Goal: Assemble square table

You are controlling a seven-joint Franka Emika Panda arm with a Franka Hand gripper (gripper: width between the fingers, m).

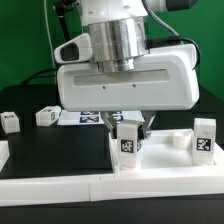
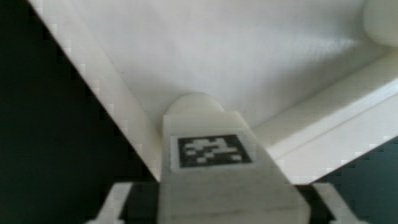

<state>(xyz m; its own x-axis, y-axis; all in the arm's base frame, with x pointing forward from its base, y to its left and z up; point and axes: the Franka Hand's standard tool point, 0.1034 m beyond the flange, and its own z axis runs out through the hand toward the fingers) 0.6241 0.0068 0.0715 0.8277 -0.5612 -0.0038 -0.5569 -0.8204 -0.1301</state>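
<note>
The gripper (image 1: 128, 130) straddles an upright tagged table leg (image 2: 214, 148) at the corner of the square tabletop (image 1: 175, 165) on the exterior view's left. Its fingers lie close along the leg's sides and already pinch it. If the jaws have caught it off-centre, the leg could twist, knock the tabletop's raised rim and slip free.
</note>
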